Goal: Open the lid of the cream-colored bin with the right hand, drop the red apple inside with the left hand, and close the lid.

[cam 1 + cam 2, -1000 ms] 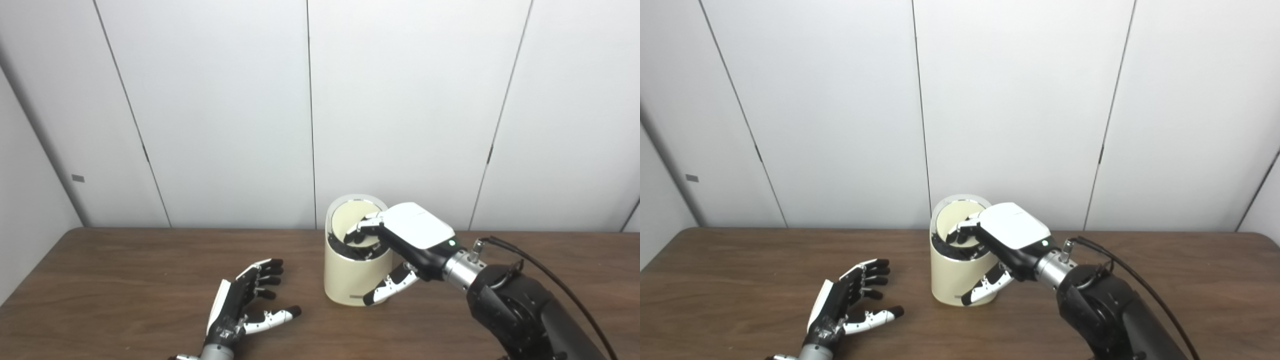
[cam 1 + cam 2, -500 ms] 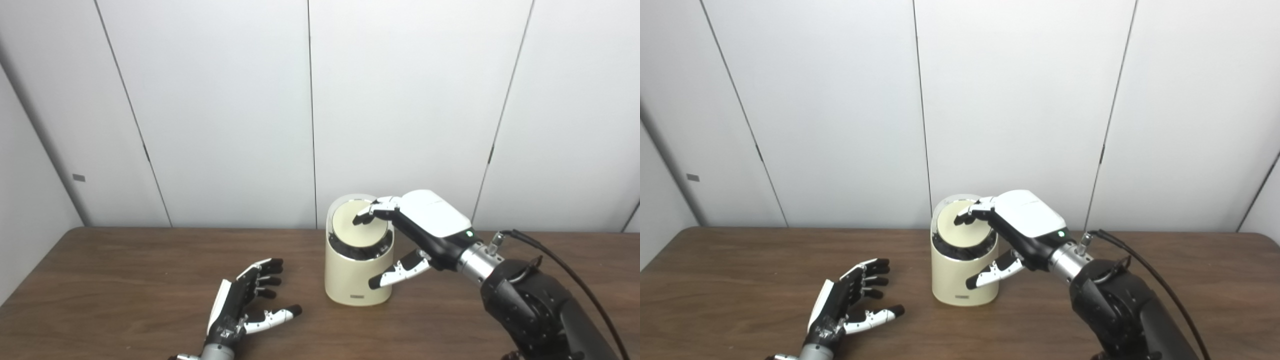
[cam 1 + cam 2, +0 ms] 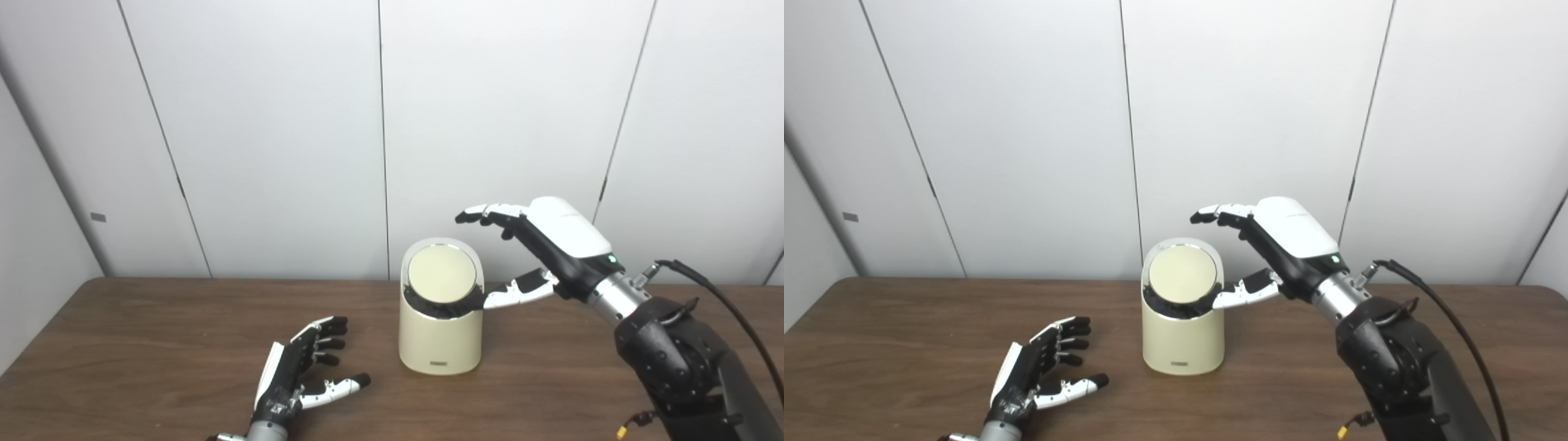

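Lifting clear of the bin (image 3: 438,331), the right hand (image 3: 551,245) now hovers above it, fingers released; the lid (image 3: 441,275) has swung shut. Left hand (image 3: 300,367) rests released on the surface. No apple shows, presumably inside.

Count: one cream bin (image 3: 438,327) with one lid (image 3: 441,275), on one table (image 3: 153,343). Two hands: left hand (image 3: 300,370), right hand (image 3: 542,245).

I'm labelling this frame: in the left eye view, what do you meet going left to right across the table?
Left robot hand → cream-colored bin with its lid shut → right robot hand, raised beside the bin.
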Controlling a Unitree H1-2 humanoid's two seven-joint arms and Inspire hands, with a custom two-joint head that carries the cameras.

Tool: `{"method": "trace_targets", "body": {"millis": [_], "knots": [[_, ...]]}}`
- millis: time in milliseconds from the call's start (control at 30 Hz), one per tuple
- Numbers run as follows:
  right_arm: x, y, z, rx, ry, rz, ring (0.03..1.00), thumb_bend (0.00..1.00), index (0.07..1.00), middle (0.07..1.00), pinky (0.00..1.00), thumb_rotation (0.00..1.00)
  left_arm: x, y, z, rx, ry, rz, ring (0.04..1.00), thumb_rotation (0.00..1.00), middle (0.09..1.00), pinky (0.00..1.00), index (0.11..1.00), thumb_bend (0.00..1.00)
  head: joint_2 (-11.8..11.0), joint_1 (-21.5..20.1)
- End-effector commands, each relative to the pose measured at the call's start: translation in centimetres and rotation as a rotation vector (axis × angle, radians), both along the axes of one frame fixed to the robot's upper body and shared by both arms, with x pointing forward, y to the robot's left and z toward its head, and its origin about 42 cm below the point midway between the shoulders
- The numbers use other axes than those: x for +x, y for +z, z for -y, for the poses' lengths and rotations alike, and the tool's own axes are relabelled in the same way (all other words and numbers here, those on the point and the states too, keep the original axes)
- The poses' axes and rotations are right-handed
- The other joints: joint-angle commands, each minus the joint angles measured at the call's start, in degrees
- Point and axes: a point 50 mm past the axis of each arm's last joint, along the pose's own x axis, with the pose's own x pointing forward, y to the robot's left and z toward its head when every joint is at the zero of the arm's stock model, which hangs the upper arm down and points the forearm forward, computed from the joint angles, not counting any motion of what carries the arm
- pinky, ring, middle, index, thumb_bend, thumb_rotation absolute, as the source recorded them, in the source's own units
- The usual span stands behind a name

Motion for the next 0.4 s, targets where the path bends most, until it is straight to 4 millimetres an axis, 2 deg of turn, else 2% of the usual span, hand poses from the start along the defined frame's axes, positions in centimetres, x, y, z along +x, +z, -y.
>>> {"method": "trace_targets", "body": {"millis": [0, 133, 333, 367], "knots": [[-0.5, 0.7, 0.8, 0.060, -0.021, 0.046, 0.749, 0.64, 0.795, 0.804, 0.61, 0.32, 0.8, 1.4, -0.2, 0.006, 0.000, 0.065, 0.727, 0.04, 0.766, 0.63, 0.782, 0.78, 0.06, 0.02], [-0.9, -1.8, 2.3, 0.168, -0.097, -0.018, 0.759, 0.64, 0.791, 0.807, 0.64, 0.29, 0.6, 1.3, -0.3, -0.019, 0.009, 0.119, 0.677, 0.04, 0.731, 0.57, 0.750, 0.80, -0.71, -0.48], [-0.8, -5.9, 4.2, 0.317, -0.124, -0.063, 0.767, 0.66, 0.793, 0.787, 0.77, 0.28, 0.5, 1.4, -0.4, -0.017, 0.018, 0.120, 0.686, 0.05, 0.731, 0.58, 0.758, 0.77, -1.35, -0.21], [-0.8, -6.5, 4.4, 0.337, -0.127, -0.067, 0.772, 0.66, 0.795, 0.789, 0.76, 0.26, 0.5, 1.5, -0.4, -0.017, 0.017, 0.121, 0.686, 0.05, 0.731, 0.58, 0.759, 0.77, -1.35, -0.21]]}}
